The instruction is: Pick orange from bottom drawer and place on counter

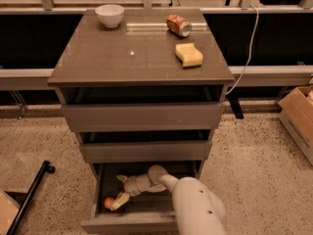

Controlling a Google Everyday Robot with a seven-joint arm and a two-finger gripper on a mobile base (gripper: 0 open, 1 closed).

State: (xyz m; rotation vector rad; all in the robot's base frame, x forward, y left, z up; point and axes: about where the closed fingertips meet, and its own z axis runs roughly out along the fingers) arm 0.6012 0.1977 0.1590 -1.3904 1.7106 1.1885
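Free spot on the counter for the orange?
Left and centre of the counter are bare, from the white bowl to the front edge. Right side crowded: soda can, sponge. Tool is in the bottom drawer beside the orange.

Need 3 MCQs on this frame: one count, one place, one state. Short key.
1. Things standing on the counter: A two, B three, C five.
2. The orange is: A in the bottom drawer, B on the counter, C on the floor.
3. The bottom drawer is: A shut, B taken out of the cabinet, C pulled open.

Key:
1 B: only a white bowl, a red can and a yellow sponge are on top.
2 A: it lies at the drawer's front left, with the gripper right beside it.
3 C: its inside shows, and the arm reaches down into it.
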